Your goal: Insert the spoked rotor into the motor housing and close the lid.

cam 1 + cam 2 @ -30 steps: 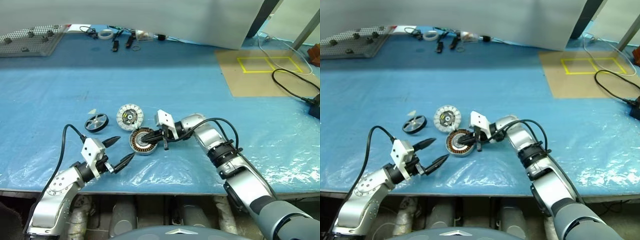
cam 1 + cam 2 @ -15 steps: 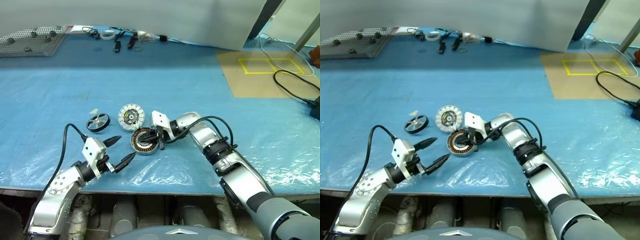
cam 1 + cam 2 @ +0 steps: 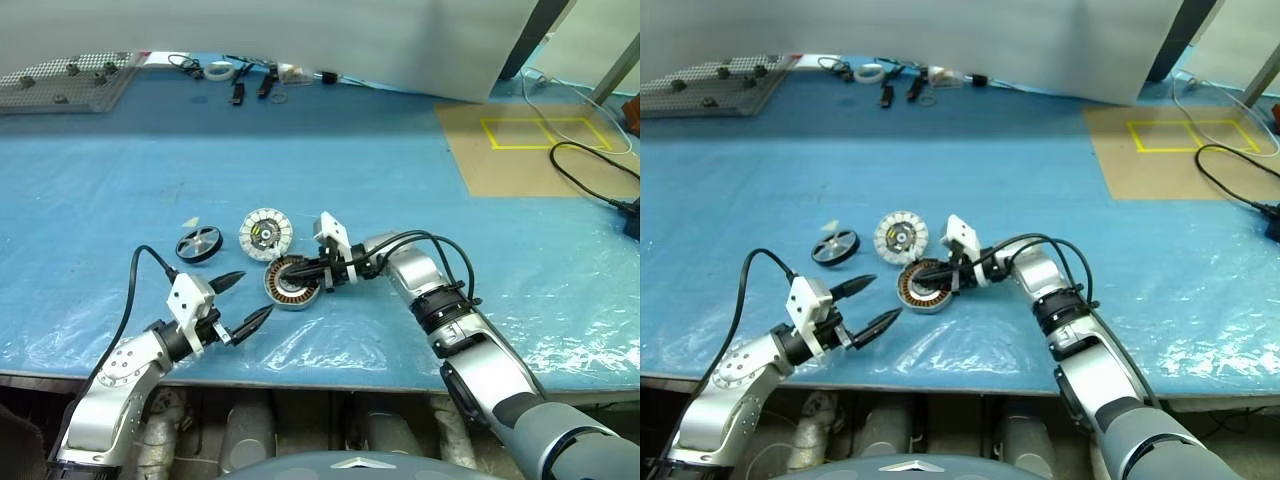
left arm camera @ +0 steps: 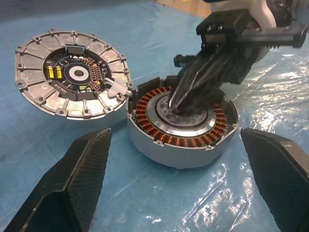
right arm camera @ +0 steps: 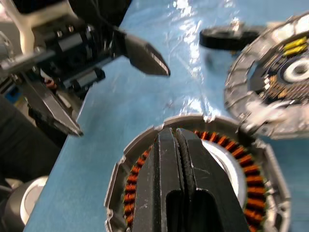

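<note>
The motor housing [image 3: 291, 283], a silver can ringed with copper windings, lies on the blue table sheet. My right gripper [image 3: 294, 272] is shut, its tips poked down into the housing's centre [image 4: 183, 126] with nothing seen between them. Just behind the housing, touching its rim, lies the lid [image 3: 265, 234] with its white-segmented face up. The black spoked rotor [image 3: 197, 243] rests tilted to the left of the lid. My left gripper [image 3: 253, 294] stands open and level just left of the housing, facing it and holding nothing.
A pegboard [image 3: 60, 78], a tape roll [image 3: 216, 70] and small tools lie along the far edge. A brown board with a yellow tape square [image 3: 530, 135] and a black cable [image 3: 590, 175] lie at the right. A small white scrap [image 3: 190, 222] lies near the rotor.
My right wrist has rolled a little while its shut tips stay in the housing's centre. The left gripper, housing, lid and rotor have kept their places.
</note>
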